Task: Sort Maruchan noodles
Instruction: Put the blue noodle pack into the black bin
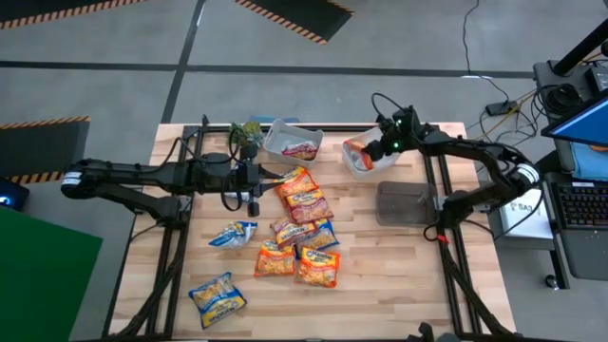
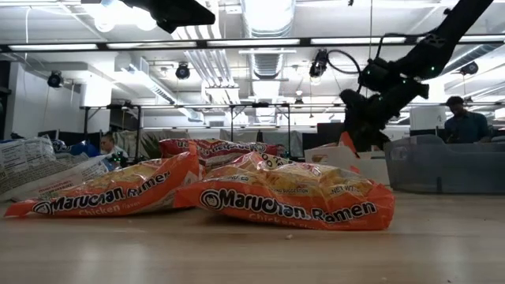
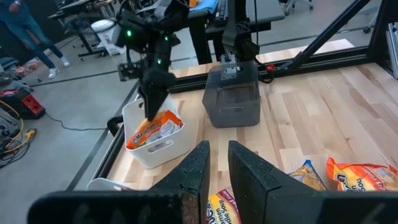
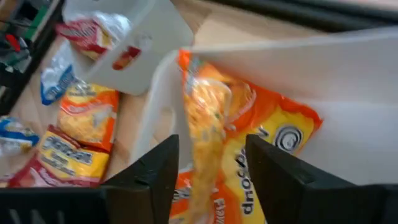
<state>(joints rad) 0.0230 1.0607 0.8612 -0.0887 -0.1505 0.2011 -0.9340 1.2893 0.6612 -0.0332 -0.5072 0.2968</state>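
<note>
Over the white tub (image 1: 364, 163), the right tool (image 4: 208, 168) is hanging with fingers spread, gripping nothing, an orange packet (image 4: 249, 146) leaning inside, so it is needing a straight lift clear of the rim.

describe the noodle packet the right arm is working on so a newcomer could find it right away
At the table's far edge stand two white tubs, seen from above. Take the right-hand tub, directly under the right tool, whose fingers are open around its contents. The orange packet standing on edge inside is the one; the neighbouring tub holds a pink-red packet lying flat.
</note>
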